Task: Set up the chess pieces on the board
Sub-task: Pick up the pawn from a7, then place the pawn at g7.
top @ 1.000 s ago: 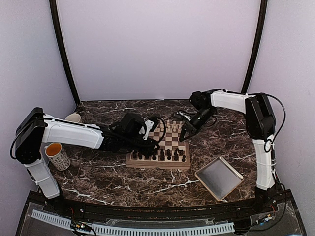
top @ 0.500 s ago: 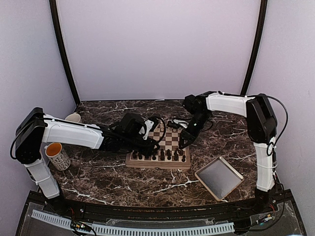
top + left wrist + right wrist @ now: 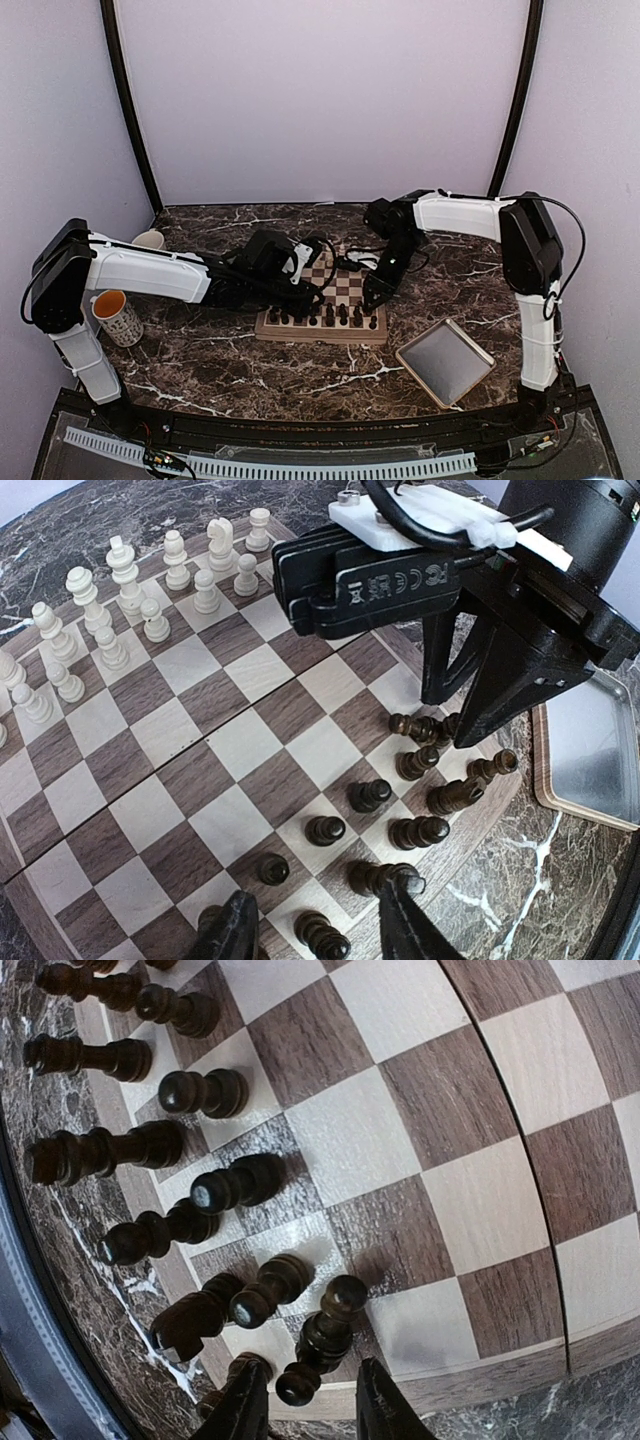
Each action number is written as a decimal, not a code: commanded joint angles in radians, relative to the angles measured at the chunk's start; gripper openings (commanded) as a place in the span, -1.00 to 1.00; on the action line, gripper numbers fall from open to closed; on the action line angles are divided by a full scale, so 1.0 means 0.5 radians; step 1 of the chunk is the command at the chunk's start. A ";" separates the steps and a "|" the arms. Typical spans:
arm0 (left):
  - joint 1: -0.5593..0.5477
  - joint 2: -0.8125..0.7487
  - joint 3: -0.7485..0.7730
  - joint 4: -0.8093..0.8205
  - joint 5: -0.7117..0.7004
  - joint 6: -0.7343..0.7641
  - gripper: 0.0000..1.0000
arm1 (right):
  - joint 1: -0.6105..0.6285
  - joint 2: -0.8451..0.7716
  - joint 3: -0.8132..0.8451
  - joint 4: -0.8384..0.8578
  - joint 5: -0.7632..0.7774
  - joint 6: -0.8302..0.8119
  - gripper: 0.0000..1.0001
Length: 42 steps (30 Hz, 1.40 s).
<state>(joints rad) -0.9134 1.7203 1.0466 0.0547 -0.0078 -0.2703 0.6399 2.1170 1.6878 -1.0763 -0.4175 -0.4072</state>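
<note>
Right gripper [image 3: 308, 1400], part-open and empty, hovers over the chessboard's [image 3: 420, 1130] corner, a toppled dark chessman [image 3: 322, 1340] directly between its fingertips.

Board [image 3: 320, 331]: 1. Tray [image 3: 445, 362]: 1. Mugs [image 3: 118, 318]: 2. Arms [image 3: 150, 272]: 2. Chess pieces [image 3: 370, 795], pale chessmen [image 3: 125, 565]: uncountable here.

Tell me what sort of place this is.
Probably a robot lab test booth: a plain pale backdrop encloses a marble-patterned table, the left arm and right arm are mounted at its near edge, and a chessboard sits staged between them.
</note>
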 commanded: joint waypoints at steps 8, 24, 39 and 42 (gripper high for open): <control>0.009 -0.087 -0.026 0.016 0.015 -0.024 -0.12 | 0.024 -0.132 -0.042 0.064 0.202 0.023 -0.71; 0.025 -0.033 0.051 0.089 0.076 -0.062 -0.12 | -0.006 -0.247 0.021 0.140 0.237 0.023 -0.86; 0.169 0.129 -0.052 0.733 0.413 -0.256 -0.10 | -0.045 -0.249 0.185 0.108 0.197 0.026 -0.86; 0.176 0.175 -0.035 0.804 0.458 -0.259 -0.10 | -0.049 -0.268 0.166 0.119 0.179 0.017 -0.86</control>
<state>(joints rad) -0.8291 1.7927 1.0386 0.3481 0.1627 -0.3820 0.6216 2.0148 1.7546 -1.0164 -0.3138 -0.3985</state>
